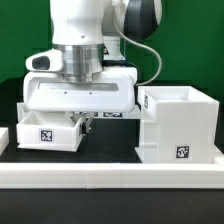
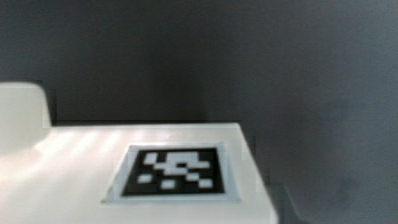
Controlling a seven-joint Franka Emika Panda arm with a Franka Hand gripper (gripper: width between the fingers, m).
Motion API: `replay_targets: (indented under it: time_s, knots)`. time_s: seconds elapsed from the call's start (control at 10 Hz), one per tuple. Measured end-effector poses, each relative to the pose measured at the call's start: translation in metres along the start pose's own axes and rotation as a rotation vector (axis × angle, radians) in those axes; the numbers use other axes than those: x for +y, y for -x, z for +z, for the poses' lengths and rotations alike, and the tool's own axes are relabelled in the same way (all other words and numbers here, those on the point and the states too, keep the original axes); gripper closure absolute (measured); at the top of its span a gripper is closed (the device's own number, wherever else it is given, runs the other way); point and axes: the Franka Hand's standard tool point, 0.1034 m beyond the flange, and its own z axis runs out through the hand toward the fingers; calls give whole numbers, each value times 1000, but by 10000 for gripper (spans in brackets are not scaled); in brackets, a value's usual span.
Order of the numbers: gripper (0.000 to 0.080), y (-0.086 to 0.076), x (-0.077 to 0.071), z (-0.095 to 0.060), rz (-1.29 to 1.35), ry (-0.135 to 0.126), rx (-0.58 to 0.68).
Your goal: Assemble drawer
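Observation:
A small open-top white tray (image 1: 48, 130) with a square tag stands on the black table at the exterior view's left. The tall white housing (image 1: 180, 125), open on top and tagged on its front, stands at the right. My gripper (image 1: 86, 122) hangs low between them, closed on the tray's right wall; its fingers are mostly hidden behind the tray and under the hand. The wrist view shows no fingers, only a flat white surface with a tag (image 2: 175, 170) and a white corner (image 2: 18, 115). I cannot tell which part that surface belongs to.
A long white rail (image 1: 110, 178) edges the table's front. Another white piece (image 1: 3, 136) is cut off at the far left edge. A tagged flat white strip (image 1: 112, 113) lies behind my gripper. Black table (image 2: 285, 70) shows beyond the white surface.

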Motion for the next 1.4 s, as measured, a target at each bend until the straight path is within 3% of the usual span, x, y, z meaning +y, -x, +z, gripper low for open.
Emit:
replay_targets:
  time_s: [0.3,0.6,1.1,1.4]
  knots:
    - [757,1,-5,2,-327,30,5]
    - [757,2,-6,2,-641,35,-7]
    - [757,2,-3,3,-875,38,-16]
    - [757,-4,-6,0,-1120,65,-29]
